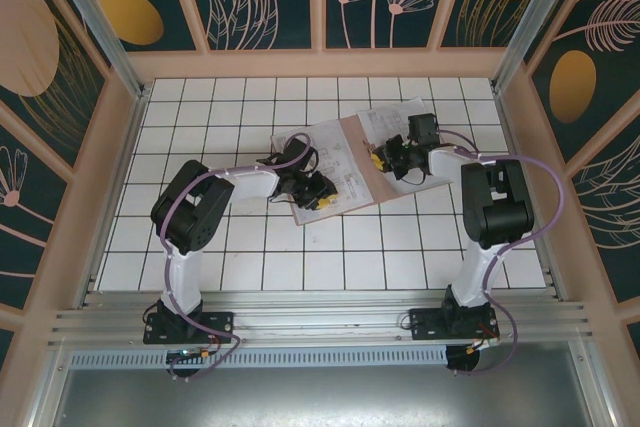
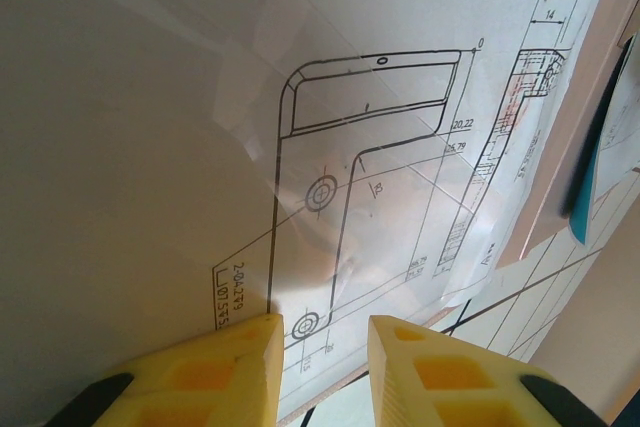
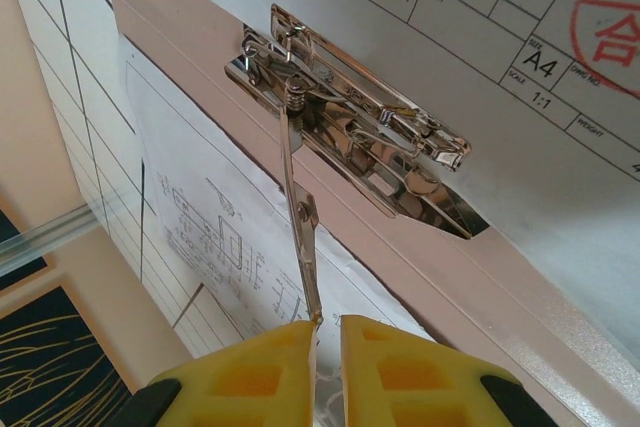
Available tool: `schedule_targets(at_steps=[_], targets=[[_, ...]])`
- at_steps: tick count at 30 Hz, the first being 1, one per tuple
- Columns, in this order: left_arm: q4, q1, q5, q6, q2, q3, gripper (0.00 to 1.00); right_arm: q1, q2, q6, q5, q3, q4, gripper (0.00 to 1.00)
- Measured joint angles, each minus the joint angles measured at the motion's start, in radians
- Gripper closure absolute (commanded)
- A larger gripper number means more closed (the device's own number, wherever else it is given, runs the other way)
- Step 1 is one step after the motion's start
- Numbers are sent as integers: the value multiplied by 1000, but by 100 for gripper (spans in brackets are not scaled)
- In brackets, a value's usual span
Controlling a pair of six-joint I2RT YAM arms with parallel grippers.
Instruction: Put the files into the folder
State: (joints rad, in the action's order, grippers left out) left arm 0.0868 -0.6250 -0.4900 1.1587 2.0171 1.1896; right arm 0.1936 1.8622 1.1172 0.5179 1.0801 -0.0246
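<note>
Nearest to me, the left gripper (image 2: 325, 342) sits at the edge of the files (image 2: 380, 147), a drawing sheet spread over the open folder (image 3: 440, 277), with the teal sheet (image 2: 590, 177) off to its side. I judge the step in hand to be raising the clip lever (image 3: 300, 207) so the papers can go under the spring clip (image 3: 350, 117).

To do it well, I'd have the right gripper (image 3: 327, 342) swing the lever slowly along its own arc about the hinge, not pull it straight. Only the tip is caught and it could slip out. The left should press the sheets flat so the folder doesn't drag across the table (image 1: 200, 247).

The left jaws stand partly apart with paper showing in the gap, gripping nothing that I can tell. The right jaws stand at a thin slit on the lever tip, which looks pinched. Farther off, another printed sheet (image 3: 220, 237) lies on the folder's other cover.
</note>
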Motion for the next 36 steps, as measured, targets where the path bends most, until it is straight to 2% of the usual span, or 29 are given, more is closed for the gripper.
schedule_targets(at_steps=[10, 23, 36], targets=[[0, 0, 0, -6, 0, 0, 70, -2, 9, -38, -6, 1, -1, 88], [-2, 0, 0, -7, -1, -6, 71, -18, 65, -113, -118, 9, -47, 93], [-5, 1, 0, -6, -2, -9, 71, 32, 9, -91, -98, 84, -47, 84]])
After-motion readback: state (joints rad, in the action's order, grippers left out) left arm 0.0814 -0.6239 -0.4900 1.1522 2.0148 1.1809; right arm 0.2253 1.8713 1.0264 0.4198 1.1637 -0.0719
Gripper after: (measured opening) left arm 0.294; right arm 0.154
